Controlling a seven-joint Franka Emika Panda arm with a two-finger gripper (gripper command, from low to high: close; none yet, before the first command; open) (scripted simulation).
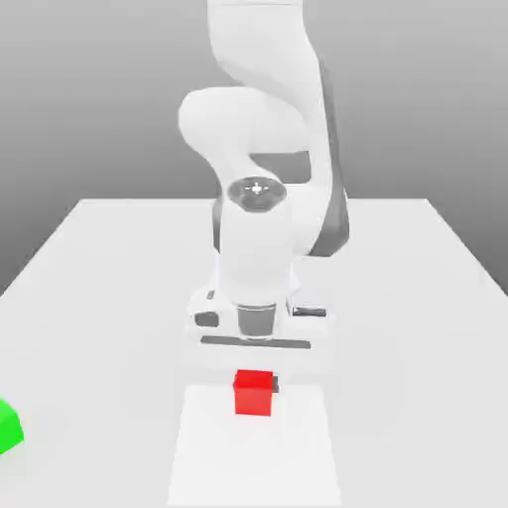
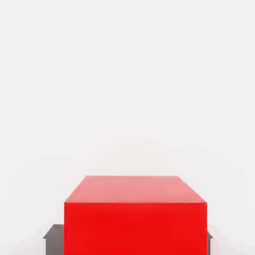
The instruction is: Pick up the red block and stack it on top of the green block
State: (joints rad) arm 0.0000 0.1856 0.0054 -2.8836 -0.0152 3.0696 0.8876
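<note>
Exterior view, red block: the task's block sat in the lower middle of the frame, under the arm and by the far edge of a pale patch on the desk. Whether its base touched the surface could not be told.
Exterior view, tool: the gripper pointed down at the block from above, probably so that it could later lower the block onto another without tipping it.
Exterior view, green block: the target lay at the exterior view's left, near the lower corner and partly cut off by the frame's edge, well apart from the red one. Its visible top was bare, which left a place for stacking.
Hand view, grip: the tool was pinching the red block, with grey fingertips against two opposite sides. That hold likely served to keep it square and leave its underside free to land flat.
Hand view, red block: its upper face looked level, and it seemed centred between the fingertips, so an even lift looked likely.
Stacking, judged: the grasp seemed made; a straight lift and a sideways carry were called for, with slipping or an off-centre release the main risks.
</note>
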